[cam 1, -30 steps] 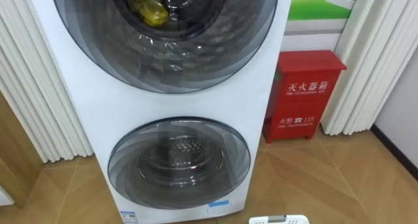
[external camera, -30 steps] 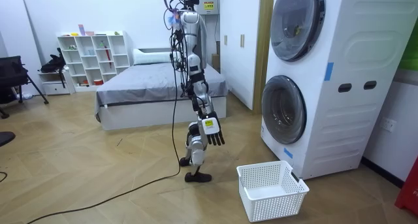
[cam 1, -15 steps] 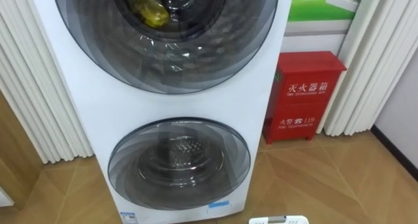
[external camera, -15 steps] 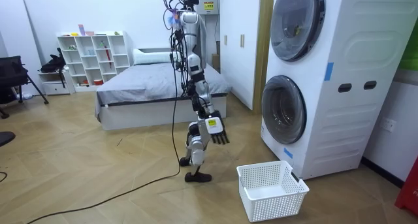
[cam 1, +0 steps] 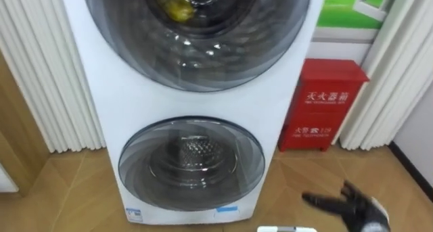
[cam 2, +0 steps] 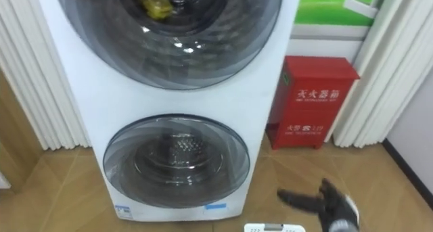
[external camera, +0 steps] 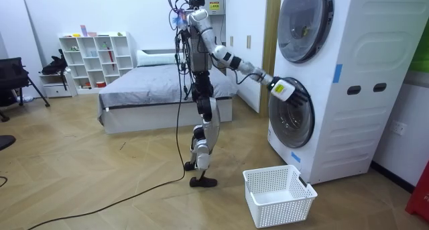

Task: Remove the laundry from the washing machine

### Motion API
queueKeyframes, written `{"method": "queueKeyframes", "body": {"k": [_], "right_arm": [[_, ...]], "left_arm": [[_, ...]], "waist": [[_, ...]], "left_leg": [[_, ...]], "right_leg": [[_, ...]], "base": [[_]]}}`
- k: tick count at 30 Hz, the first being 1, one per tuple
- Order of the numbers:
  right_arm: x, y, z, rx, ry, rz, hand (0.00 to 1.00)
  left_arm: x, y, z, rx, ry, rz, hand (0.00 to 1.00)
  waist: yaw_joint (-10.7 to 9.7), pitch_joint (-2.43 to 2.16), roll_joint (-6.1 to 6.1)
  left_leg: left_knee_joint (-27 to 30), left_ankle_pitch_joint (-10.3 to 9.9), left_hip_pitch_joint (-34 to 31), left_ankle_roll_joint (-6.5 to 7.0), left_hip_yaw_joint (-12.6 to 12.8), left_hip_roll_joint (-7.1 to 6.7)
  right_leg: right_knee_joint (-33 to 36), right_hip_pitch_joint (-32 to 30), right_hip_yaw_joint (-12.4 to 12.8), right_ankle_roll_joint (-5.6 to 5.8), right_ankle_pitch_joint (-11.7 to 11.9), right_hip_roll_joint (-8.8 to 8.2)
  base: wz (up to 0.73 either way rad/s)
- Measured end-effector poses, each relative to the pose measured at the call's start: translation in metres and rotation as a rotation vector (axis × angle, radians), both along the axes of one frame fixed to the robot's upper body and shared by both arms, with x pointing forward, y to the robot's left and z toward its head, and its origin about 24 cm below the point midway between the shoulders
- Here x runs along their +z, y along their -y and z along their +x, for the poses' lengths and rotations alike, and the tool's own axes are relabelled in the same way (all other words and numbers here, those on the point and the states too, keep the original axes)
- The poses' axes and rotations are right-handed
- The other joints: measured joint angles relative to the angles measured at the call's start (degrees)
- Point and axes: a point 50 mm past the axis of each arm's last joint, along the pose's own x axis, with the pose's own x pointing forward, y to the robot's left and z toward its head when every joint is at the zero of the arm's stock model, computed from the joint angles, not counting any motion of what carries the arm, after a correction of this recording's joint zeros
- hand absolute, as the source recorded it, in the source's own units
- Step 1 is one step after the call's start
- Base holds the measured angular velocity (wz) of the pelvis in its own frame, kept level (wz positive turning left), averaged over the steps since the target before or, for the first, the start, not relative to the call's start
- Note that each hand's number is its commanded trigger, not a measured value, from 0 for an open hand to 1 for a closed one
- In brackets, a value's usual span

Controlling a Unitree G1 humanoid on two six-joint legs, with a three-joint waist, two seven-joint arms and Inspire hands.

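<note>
Yellow cloth lies bunched in the upper drum behind the shut upper door. That's your target, and nothing is touching it.

Left eye view: you get the glossy white washer stack. Its round tinted lower door is shut over a perforated metal drum. The right hand hovers low on the right, dark fingers splayed and empty. A red metal box stands right of the stack, and pleated curtains hang left.

Right eye view: same layout.

Room view: the robot stands facing the stack with its right arm stretched out, hand at the lower door's top rim, probably going for a door. A white lattice basket sits near the machine, likely to catch clothes.
</note>
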Motion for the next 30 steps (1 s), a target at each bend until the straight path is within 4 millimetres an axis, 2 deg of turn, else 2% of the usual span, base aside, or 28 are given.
{"method": "queueKeyframes", "body": {"k": [4,5,11,16,20,26,30], "right_arm": [[0.035,-0.001,0.028,-0.015,0.114,-0.026,0.0],[0.045,0.002,0.034,-0.016,0.141,-0.037,0.0],[0.092,0.014,0.052,-0.01,0.288,-0.112,0.0],[0.117,0.022,0.062,-0.009,0.348,-0.147,0.0],[0.135,0.027,0.068,-0.006,0.375,-0.156,0.0],[0.176,0.032,0.08,0.007,0.461,-0.204,0.0],[0.189,0.032,0.084,0.027,0.478,-0.245,0.0]], "left_arm": [[0.001,-0.005,-0.004,-0.014,-0.03,0.02,0.0],[0.002,-0.007,-0.006,-0.023,-0.042,0.026,0.0],[0.005,-0.014,-0.013,-0.052,-0.076,0.046,0.0],[0.007,-0.021,-0.014,-0.067,-0.091,0.051,0.0],[0.007,-0.022,-0.016,-0.055,-0.109,0.05,0.0],[0.007,-0.022,-0.018,-0.067,-0.136,0.042,0.0],[0.008,-0.025,-0.017,-0.069,-0.135,0.049,0.0]], "waist": [[0.3,-0.06,0.35],[1.1,-0.15,0.45],[1.9,-0.44,0.16],[1.7,-0.53,-0.09],[1.4,-0.38,-0.58],[1.4,-0.48,-0.89],[1.6,-0.67,-1.16]], "left_leg": [[0.0,0.0,-1.0,0.0,0.0,0.1],[0.1,0.0,-0.9,0.0,0.0,0.18],[0.1,0.0,-1.0,0.0,0.0,0.16],[0.1,0.0,-1.4,0.01,-0.5,0.08],[0.1,0.0,-1.5,0.01,-0.5,0.05],[0.6,0.1,-2.4,0.09,-0.6,0.03],[0.6,0.1,-2.4,0.08,-0.8,0.06]], "right_leg": [[0.6,-0.7,-1.3,0.0,0.0,-0.11],[1.1,-0.9,-1.4,0.0,0.0,-0.1],[1.1,-1.1,-1.9,0.0,0.0,-0.23],[1.1,-1.0,-2.9,0.0,0.0,-0.43],[1.3,-1.2,-3.4,-0.01,0.0,-0.54],[1.2,-2.4,-3.6,-0.04,0.0,-0.6],[1.4,-2.2,-3.9,-0.15,0.1,-0.56]], "base": [[0.08],[-0.07],[0.0],[0.08],[0.04],[0.01],[0.02]]}}
